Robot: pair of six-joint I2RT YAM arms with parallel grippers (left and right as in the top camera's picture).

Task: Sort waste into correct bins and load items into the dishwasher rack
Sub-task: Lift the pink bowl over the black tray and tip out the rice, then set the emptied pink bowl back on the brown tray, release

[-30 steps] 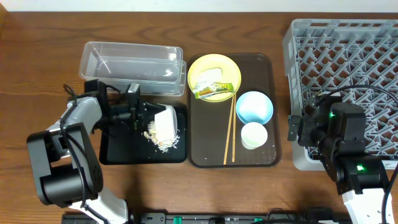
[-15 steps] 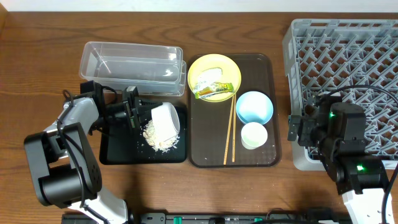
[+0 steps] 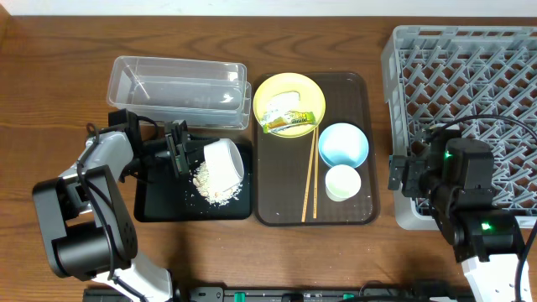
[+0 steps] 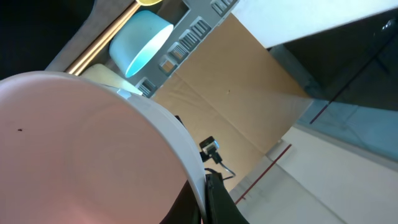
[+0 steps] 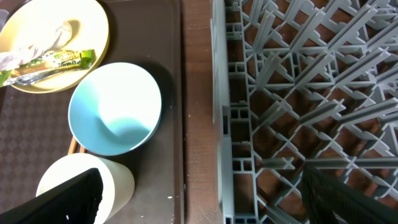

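Observation:
My left gripper [image 3: 200, 156] is shut on the rim of the white bowl [image 3: 225, 159], which is tilted on its side over the black tray [image 3: 159, 203]. Whitish food scraps [image 3: 213, 190] lie heaped on the tray under the bowl. In the left wrist view the bowl [image 4: 81, 149] fills the lower left of the frame, its rim pinched between my fingers [image 4: 214, 200]. The yellow plate [image 3: 289, 102] carries the green-and-yellow wrapper [image 3: 290, 122]. Chopsticks [image 3: 310, 178], a light blue bowl [image 3: 343, 144] and a white cup [image 3: 342, 182] lie on the brown tray [image 3: 369, 109]. My right gripper [image 5: 208, 205] hangs open over the strip of table between that tray and the grey rack [image 3: 470, 101].
The clear tub [image 3: 176, 88] stands behind the black tray, touching its far edge. In the right wrist view the rack wall [image 5: 227, 124] runs just right of the brown tray's rim [image 5: 183, 124], and the cup [image 5: 118, 182] is beside my left finger.
The left gripper has turned the white bowl a little, keeping it tilted on its side and nearly in place. The scraps now lie uncovered on the black tray. The right arm is still.

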